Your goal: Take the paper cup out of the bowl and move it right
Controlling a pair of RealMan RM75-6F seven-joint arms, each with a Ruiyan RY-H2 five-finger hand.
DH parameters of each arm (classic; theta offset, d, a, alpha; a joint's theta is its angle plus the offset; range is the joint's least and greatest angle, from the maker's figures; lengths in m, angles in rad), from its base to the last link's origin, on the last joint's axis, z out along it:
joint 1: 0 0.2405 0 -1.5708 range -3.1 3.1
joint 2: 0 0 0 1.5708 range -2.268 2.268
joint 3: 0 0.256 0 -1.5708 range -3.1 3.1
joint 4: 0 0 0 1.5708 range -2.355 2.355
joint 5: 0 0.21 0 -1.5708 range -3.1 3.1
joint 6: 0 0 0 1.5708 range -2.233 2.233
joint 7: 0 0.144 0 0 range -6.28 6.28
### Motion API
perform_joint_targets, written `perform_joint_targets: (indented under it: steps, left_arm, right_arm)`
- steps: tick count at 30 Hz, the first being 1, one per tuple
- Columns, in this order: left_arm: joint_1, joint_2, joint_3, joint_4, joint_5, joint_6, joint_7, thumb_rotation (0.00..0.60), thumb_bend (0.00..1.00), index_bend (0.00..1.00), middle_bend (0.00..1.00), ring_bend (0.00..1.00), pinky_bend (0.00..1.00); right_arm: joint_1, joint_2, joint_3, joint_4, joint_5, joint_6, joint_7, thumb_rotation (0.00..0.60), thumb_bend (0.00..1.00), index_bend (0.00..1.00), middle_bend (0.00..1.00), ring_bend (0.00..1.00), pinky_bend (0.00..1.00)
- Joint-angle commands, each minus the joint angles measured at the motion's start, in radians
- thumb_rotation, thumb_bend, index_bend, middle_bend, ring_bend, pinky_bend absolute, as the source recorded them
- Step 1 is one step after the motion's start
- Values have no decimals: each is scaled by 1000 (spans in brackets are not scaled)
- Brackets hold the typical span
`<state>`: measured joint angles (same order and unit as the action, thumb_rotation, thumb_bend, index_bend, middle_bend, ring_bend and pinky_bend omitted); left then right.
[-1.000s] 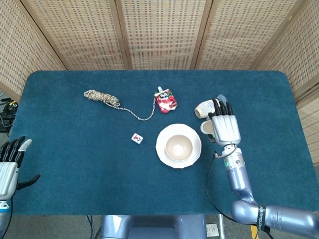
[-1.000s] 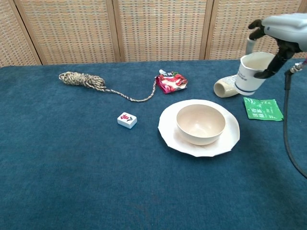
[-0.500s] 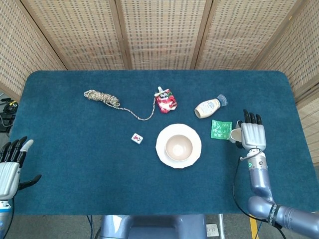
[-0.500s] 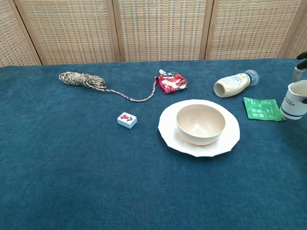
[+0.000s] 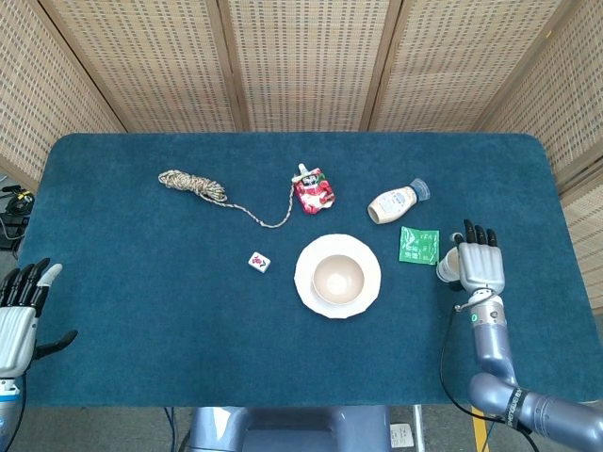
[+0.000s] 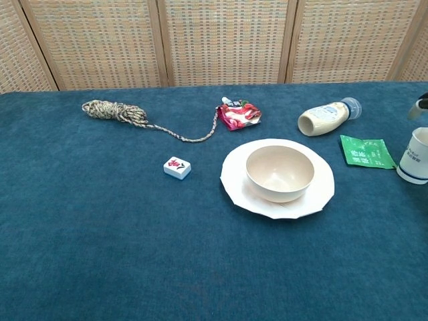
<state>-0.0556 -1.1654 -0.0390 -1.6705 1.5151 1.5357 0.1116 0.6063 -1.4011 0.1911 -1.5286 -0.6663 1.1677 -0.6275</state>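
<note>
Blue table (image 5: 141,282) | bowl (image 5: 337,277) empty | right robot hand (image 5: 480,264) open beside paper cup (image 6: 416,156)

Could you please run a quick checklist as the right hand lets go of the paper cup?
1. Cup out of the bowl: ok, the bowl is empty.
2. Paper cup right of the bowl: ok, beyond the green packet.
3. Cup upright: ok.
4. Cup resting on the table: ok.
5. Right hand holding the cup: no, its fingers have opened.
6. Left hand clear of the work: ok, open at the table's left edge.
</note>
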Motion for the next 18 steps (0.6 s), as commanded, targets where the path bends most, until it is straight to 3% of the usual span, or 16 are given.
perform_joint_targets:
  steps: [1, 6, 10, 13, 18]
  left_arm:
    - [0, 1, -1, 0, -1, 1, -3, 600, 26, 0, 0, 0, 0]
    - [1, 3, -2, 1, -1, 3, -7, 600, 26, 0, 0, 0, 0]
    - [1, 1, -2, 4, -1, 4, -4, 600, 26, 0, 0, 0, 0]
    - [1, -2, -3, 5, 0, 7, 3, 600, 27, 0, 0, 0, 0]
    - [2, -7, -4, 10, -1, 10, 12, 600, 26, 0, 0, 0, 0]
  right_arm:
    - [-9, 11, -2, -24, -33, 33, 2, 600, 247, 75, 0, 0, 10]
    - [-62, 63, -23, -128, -154, 132, 54, 600, 243, 70, 0, 0, 0]
    - [-164, 106, -94, -204, -366, 249, 194, 600, 242, 69, 0, 0, 0]
    - [-242, 117, -164, -197, -525, 323, 318, 600, 239, 66, 0, 0, 0]
    - [-323, 112, -236, -129, -671, 399, 434, 600, 232, 57, 0, 0, 0]
